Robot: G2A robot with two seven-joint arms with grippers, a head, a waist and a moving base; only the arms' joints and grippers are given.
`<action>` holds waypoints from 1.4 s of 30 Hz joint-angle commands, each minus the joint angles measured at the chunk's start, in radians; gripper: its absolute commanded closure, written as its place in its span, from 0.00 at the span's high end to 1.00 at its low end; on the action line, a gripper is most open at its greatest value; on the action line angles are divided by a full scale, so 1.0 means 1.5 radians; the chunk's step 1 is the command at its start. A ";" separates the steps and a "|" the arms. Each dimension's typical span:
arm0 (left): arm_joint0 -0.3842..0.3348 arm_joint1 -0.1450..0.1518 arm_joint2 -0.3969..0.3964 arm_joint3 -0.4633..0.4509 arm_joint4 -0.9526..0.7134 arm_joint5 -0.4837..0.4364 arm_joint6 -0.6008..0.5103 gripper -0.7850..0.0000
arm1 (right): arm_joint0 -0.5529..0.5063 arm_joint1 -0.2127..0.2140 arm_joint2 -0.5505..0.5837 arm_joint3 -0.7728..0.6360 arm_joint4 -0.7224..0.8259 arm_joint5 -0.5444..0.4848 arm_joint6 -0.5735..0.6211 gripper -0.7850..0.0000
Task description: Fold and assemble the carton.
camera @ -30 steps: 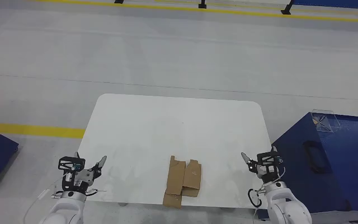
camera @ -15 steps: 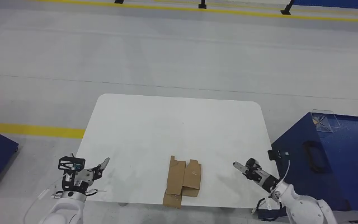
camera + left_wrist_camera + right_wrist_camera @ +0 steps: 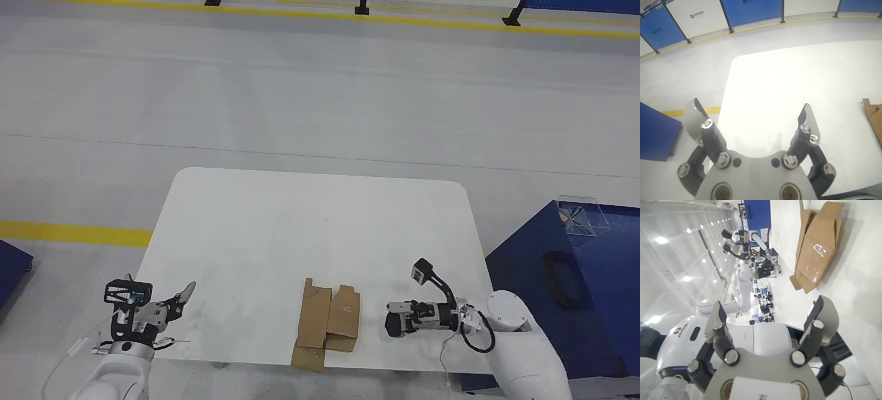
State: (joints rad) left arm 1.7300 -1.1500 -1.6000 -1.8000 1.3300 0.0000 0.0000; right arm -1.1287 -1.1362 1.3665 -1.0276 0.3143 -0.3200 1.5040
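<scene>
Carton [image 3: 327, 325] lay flat on table [image 3: 300, 220]; right gripper [image 3: 769, 300] spread just beside it, left gripper [image 3: 750, 103] spread too, well away.

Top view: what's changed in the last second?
The right gripper swung in from the right edge of the table toward the carton, turning sideways to face it. It is open and not touching the carton. The left gripper, open at the near left corner, and the flat carton stayed put.
</scene>
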 commanded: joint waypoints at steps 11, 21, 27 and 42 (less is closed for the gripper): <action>0.000 0.000 0.000 0.000 0.000 0.000 0.000 1.00 | 0.097 -0.039 -0.144 0.177 -0.016 -0.091 -0.098 0.62; 0.000 0.000 0.000 0.000 0.000 0.000 0.000 1.00 | 0.159 -0.084 -0.247 0.266 -0.057 -0.113 -0.162 0.47; 0.000 0.000 0.000 0.000 0.000 0.000 0.000 1.00 | 0.182 -0.102 -0.269 0.307 -0.043 -0.171 -0.181 0.00; 0.000 0.000 0.000 0.000 0.000 0.000 0.000 1.00 | 0.059 0.013 -0.096 -0.209 0.112 -0.152 -0.155 0.00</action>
State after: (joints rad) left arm 1.7300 -1.1500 -1.6000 -1.8000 1.3300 0.0000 0.0000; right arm -1.0149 -1.1333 1.1668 -1.2330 0.4732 -0.5517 1.2687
